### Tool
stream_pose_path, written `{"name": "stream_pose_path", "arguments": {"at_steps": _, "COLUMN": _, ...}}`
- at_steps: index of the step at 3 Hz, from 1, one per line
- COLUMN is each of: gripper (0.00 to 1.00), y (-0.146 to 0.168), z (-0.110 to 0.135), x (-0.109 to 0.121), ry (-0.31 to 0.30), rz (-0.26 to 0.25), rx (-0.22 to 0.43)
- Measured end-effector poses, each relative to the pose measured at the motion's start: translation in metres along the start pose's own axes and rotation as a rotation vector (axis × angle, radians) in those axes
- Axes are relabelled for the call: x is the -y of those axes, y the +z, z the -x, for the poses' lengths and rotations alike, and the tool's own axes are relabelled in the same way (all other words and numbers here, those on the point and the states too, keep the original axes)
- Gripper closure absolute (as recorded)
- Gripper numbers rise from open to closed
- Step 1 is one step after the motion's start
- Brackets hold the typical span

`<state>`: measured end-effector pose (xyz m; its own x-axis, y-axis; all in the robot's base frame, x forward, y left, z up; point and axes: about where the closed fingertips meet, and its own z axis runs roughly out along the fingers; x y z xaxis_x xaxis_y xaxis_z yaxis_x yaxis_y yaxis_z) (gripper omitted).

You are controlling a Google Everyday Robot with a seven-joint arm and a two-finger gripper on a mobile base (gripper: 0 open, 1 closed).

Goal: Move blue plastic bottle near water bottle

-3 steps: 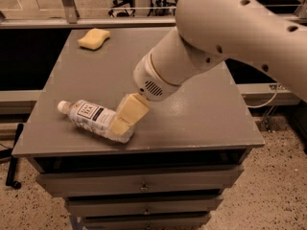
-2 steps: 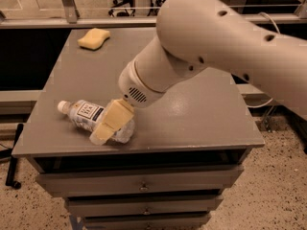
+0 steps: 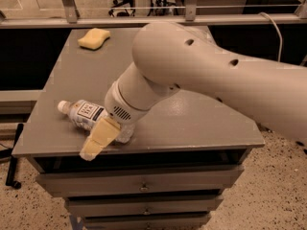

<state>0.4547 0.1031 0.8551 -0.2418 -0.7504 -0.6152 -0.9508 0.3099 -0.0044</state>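
So we're watching the gripper [image 3: 98, 140] and it's sliding down and sideways past the bottom end of the blue plastic bottle [image 3: 85, 113]. It's now sitting just in front of that end. A second ago it was hanging higher, right over the same end. It's not clenched on anything, but we honestly can't tell how far open it is. The big arm [image 3: 192, 75] is swinging over too and is now covering everything behind the bottle's bottom end.

The blue plastic bottle isn't budging. It's lying on its side on the table [image 3: 201, 123], cap pointing away from the gripper, same spot as before. So we're guessing the grab is still being lined up, not carried out.

We can't tell whether the water bottle is that same blue plastic bottle, so we can't say how far the move has to go. The sponge [image 3: 94, 38] is sitting well behind the blue plastic bottle, out of the way. A bottle lying on its side is probably going to roll if it gets nudged.
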Motion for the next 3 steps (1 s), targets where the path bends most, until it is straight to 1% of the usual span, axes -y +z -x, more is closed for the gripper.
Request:
{"name": "stream_pose_path", "arguments": {"at_steps": 1, "gripper": 0.16, "y": 0.005, "z": -0.011, "x": 0.009, "ry": 0.009, "rz": -0.028, "rx": -0.024}}
{"name": "stream_pose_path", "arguments": {"at_steps": 3, "gripper": 0.64, "y": -0.015, "z": -0.034, "x": 0.041, "ry": 0.004, "rz": -0.111, "rx": -0.056}}
